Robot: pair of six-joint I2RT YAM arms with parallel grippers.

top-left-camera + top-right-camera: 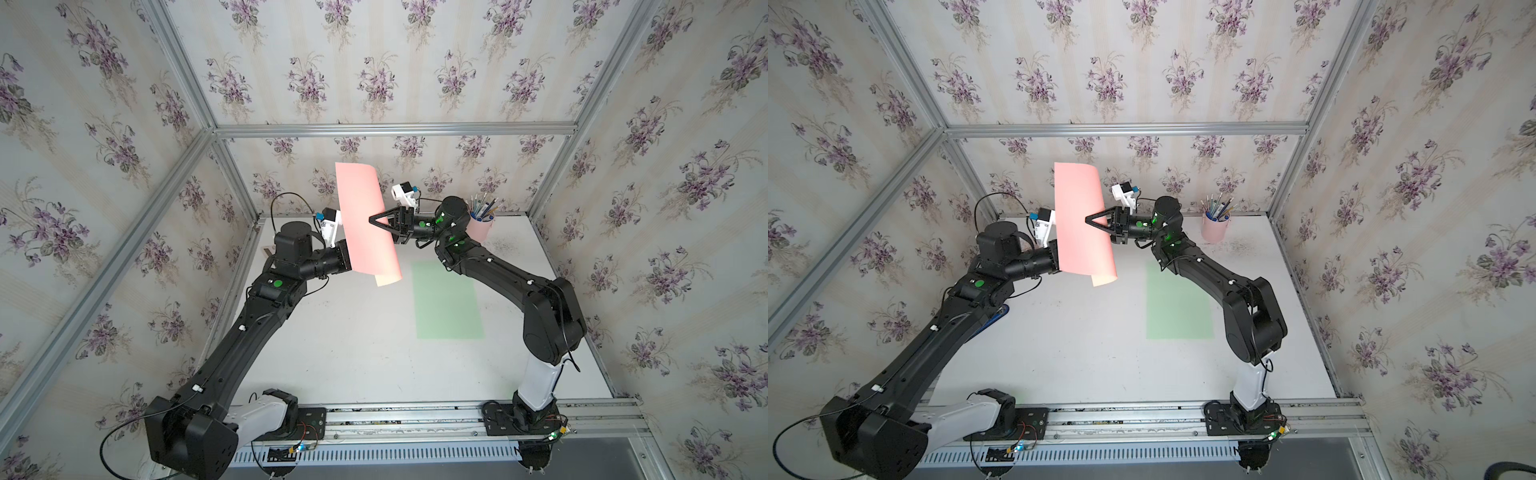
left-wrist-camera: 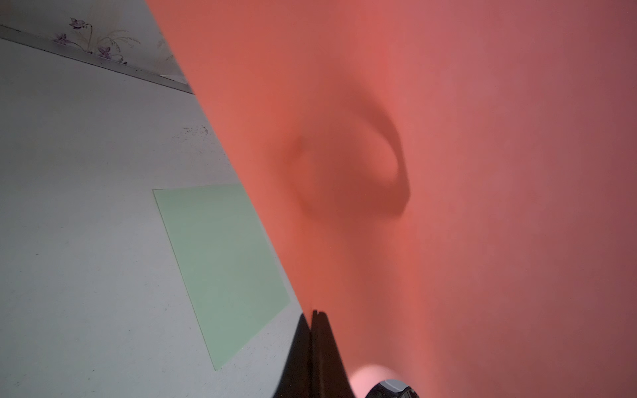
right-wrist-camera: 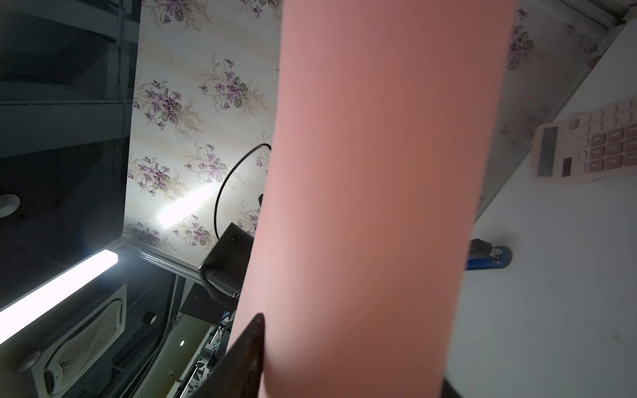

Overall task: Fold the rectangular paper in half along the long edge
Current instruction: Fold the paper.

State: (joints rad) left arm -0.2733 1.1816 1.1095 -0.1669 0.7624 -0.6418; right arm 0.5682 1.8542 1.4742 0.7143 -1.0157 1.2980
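The rectangular paper is a pink sheet held upright in the air over the back of the table, bowed along its length, with a paler corner curling at its low end. My left gripper is shut on the paper's edge; in both top views the sheet hides its fingers. My right gripper touches the paper's opposite face near mid-height. In the right wrist view its jaws stand apart, and the curved paper fills the gap between them.
A pale green sheet lies flat on the white table under the right arm. A pink cup of pens stands at the back right. A pink calculator and a blue stapler lie at the table's left.
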